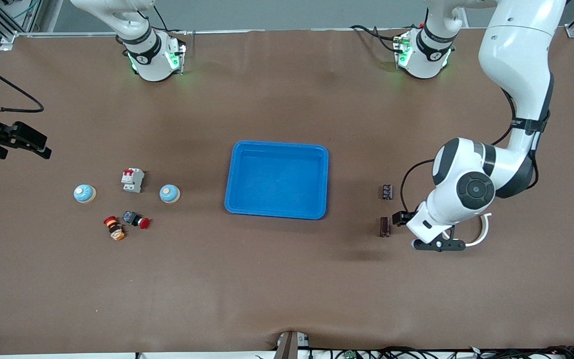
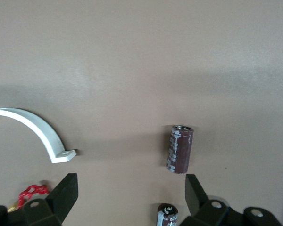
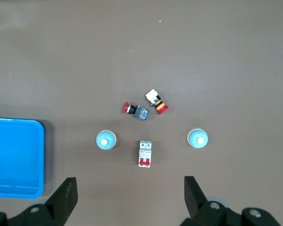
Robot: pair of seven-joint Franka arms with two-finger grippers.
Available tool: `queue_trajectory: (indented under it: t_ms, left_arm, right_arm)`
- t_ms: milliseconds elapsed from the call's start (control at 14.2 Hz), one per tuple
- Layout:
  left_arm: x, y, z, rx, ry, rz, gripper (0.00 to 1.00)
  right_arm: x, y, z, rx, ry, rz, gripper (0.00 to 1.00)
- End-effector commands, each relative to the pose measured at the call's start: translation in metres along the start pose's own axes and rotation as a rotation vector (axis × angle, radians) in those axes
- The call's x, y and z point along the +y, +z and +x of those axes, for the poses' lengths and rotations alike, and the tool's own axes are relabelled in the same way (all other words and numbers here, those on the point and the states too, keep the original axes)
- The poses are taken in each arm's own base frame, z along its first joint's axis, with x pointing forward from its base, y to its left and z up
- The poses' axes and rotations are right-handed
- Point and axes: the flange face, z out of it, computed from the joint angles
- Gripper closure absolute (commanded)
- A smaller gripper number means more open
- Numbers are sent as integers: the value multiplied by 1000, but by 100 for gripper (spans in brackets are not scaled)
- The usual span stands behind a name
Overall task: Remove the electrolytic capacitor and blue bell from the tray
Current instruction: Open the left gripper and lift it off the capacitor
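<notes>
Two dark brown capacitors [image 1: 387, 192] [image 1: 384, 227] lie toward the left arm's end of the table, beside the blue tray [image 1: 277, 145]. My left gripper [image 1: 419, 227] hangs low beside them, open and empty. In the left wrist view one capacitor [image 2: 180, 149] lies just past the fingertips of the left gripper [image 2: 131, 183], and another capacitor [image 2: 167, 216] sits close to one finger. Two light blue bells [image 1: 84, 193] [image 1: 170, 193] stand toward the right arm's end. My right gripper [image 1: 38, 144] is high above that end, open, with both bells [image 3: 106, 141] [image 3: 197, 138] in its view.
A white circuit breaker [image 1: 132, 179] stands between the bells. Two red-capped push buttons [image 1: 136, 219] [image 1: 114, 228] lie nearer the front camera than it. A white curved handle lies on the table near the left gripper.
</notes>
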Motion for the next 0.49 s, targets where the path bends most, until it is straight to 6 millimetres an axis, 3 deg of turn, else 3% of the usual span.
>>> queue_trajectory:
  t_ms: [0, 140, 421]
  left_arm:
    - [-15, -17, -5, -19, 37, -14, 0]
    - [-34, -23, -3, -24, 9, -21, 0]
    - [-52, -27, -4, -45, 48, -18, 0]
  right_arm:
    - [1, -8, -4, 12, -7, -11, 0]
    - [1, -8, -4, 12, -7, -11, 0]
    - [1, -8, -4, 12, -7, -11, 0]
